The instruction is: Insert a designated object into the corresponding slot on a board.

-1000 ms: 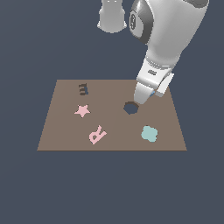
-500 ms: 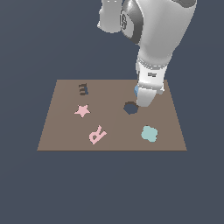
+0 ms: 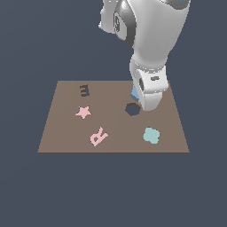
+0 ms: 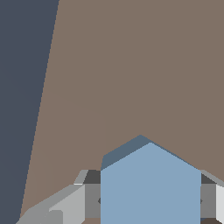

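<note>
The brown board [image 3: 66, 133] lies flat and bears a pink star [image 3: 83, 111], a pink letter R [image 3: 98, 136] and a teal flower-like piece [image 3: 151, 135]. The dark hexagonal slot [image 3: 132, 109] sits near the board's middle. My gripper [image 3: 138, 101] hangs low just behind the slot, toward the exterior view's right. It is shut on the light-blue hexagonal block [image 3: 135, 93], of which only a sliver shows there. In the wrist view the block [image 4: 151, 188] fills the space between my two fingers [image 4: 89, 194], held above the bare board [image 4: 131, 65].
A small dark "3"-shaped mark [image 3: 84, 91] lies at the board's far corner on the exterior view's left. The arm's white wrist [image 3: 150, 84] hides the board's far part on the exterior view's right. Dark floor [image 3: 111, 190] surrounds the board.
The arm has moved toward the exterior view's left and lower, bringing the gripper and block closer to the slot.
</note>
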You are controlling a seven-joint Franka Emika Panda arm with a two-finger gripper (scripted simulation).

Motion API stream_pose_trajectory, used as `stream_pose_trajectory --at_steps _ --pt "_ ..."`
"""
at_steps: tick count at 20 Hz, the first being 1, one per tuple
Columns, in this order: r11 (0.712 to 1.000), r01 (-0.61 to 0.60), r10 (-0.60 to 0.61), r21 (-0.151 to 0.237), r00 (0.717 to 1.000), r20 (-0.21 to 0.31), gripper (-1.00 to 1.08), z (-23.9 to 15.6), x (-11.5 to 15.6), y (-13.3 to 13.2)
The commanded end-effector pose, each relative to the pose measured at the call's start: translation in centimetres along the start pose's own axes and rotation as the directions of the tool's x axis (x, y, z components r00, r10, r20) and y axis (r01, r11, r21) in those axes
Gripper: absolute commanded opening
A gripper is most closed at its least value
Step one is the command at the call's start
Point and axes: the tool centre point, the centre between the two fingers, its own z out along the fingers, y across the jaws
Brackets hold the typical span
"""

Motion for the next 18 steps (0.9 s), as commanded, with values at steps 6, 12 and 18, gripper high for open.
stream_pose_trajectory --at_steps 6,12,18 --pt "0.962 0.274 -0.274 -0.001 0.962 0.0 -1.0 -0.1 -1.4 1.0" --pt "0.878 0.478 -0.478 -0.001 0.878 0.0 -1.0 -0.2 -2.3 2.1" --pt "0.762 0.647 -0.647 -0.001 0.762 0.001 -1.0 -0.2 -2.9 3.2"
